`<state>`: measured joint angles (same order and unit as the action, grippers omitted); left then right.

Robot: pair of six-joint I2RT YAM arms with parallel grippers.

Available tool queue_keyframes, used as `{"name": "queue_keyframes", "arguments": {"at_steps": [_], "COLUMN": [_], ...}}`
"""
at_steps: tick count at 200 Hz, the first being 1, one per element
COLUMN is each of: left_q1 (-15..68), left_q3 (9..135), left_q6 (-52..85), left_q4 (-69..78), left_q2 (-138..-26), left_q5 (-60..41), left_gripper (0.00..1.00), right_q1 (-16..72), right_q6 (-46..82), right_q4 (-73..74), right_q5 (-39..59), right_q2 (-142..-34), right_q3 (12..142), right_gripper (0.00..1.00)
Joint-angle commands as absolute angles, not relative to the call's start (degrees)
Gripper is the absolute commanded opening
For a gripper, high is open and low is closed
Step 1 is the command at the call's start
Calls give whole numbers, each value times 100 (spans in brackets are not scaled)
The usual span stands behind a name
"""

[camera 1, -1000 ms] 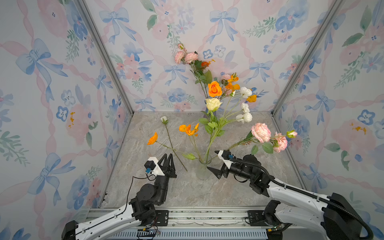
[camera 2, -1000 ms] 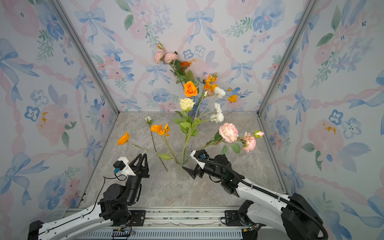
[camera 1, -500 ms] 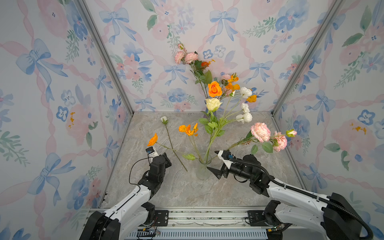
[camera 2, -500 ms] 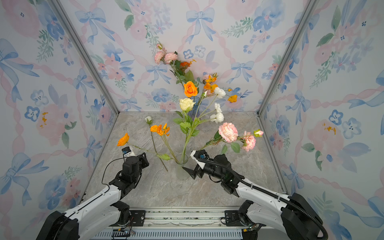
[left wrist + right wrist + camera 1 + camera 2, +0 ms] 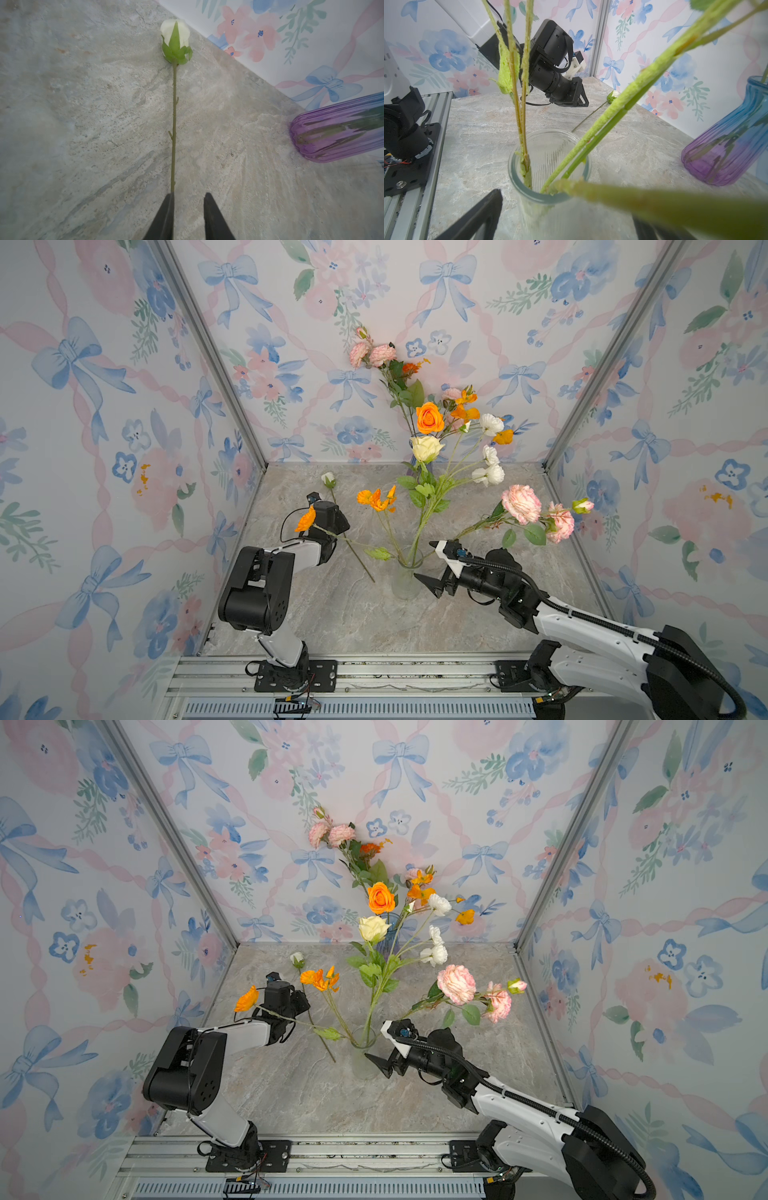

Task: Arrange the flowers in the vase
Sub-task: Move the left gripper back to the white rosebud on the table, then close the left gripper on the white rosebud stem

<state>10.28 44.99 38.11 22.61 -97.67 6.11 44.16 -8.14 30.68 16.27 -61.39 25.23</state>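
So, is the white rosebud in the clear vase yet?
No, out: the white rosebud lies flat on the table, apart from the clear vase.

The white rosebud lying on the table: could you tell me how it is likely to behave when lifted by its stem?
The white rosebud probably weighs little: thin stem, small head. Gripped partway down, where the left gripper sits, the long bud end may droop. Lying flat, it could roll or slide when nudged.

White rosebud (image 5: 175, 34), green stem (image 5: 173, 128); clear vase (image 5: 550, 218); second vase (image 5: 720, 153) blue fading purple; tabletop (image 5: 353, 622) grey-veined; walls (image 5: 104, 406) pastel bows.
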Motion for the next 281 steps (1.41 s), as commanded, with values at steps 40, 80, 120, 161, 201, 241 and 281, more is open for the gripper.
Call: {"name": "queue_keyframes", "arguments": {"at_steps": [40, 80, 120, 161, 201, 241, 281], "left_q1": [866, 861, 861, 861, 870, 877, 901], "left_q3": [5155, 5289, 5421, 5536, 5664, 5879, 6017], "left_q6": [3807, 3774, 3701, 3644, 3490, 3393, 3313], "left_q4": [2101, 1950, 1890, 1776, 1594, 1348, 1215], "left_q2": [-10565, -10732, -10930, -11031, -11101, -11265, -11399], "left_q5": [378, 488, 444, 469, 509, 510, 479], "left_gripper": [26, 26, 25, 21, 14, 14, 15], "right_q1": [4333, 4333, 4333, 4333, 4333, 4333, 4332], "right_q6": [-782, -787, -783, -791, -800, -800, -809], "right_q4": [3121, 3125, 3129, 3115, 3085, 3068, 3050], "right_q5": [1644, 1651, 1652, 1662, 1660, 1670, 1662], "right_q2": [-6085, -6086, -6115, -6115, -6098, -6061, -6032], "right_q3": [2487, 2487, 2489, 2496, 2513, 2508, 2504], "right_gripper": [97, 97, 97, 97, 97, 97, 97]}}
